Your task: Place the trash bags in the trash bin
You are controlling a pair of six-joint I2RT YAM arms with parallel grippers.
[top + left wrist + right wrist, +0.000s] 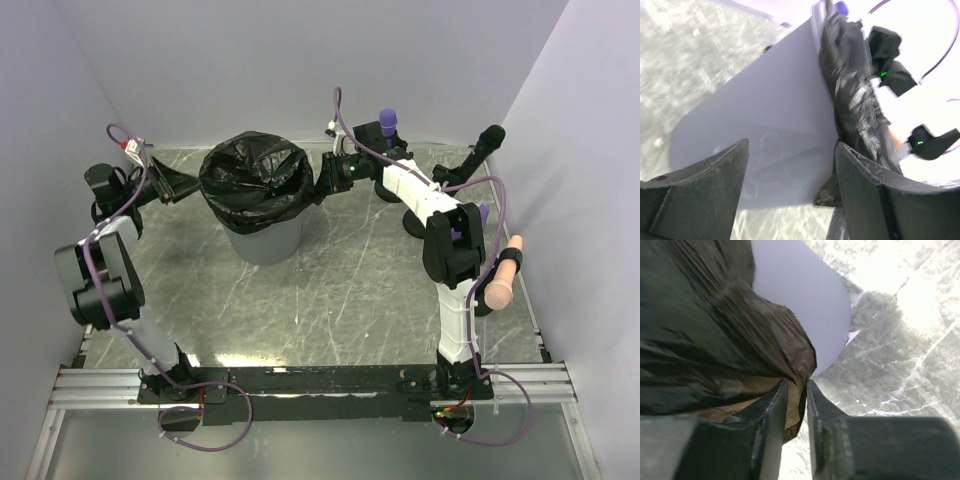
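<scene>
Right jaws narrow, pinching crinkly trash bag (715, 330); left jaws wide beside smooth trash bin (770, 125).

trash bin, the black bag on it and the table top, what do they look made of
trash bin: looks like smooth matte light grey plastic, even walls, no shine.
trash bag: thin glossy black plastic film, crinkled with highlights.
table top: grey, white-veined, glossy; marble or a marble-look sheet, can't tell.
</scene>
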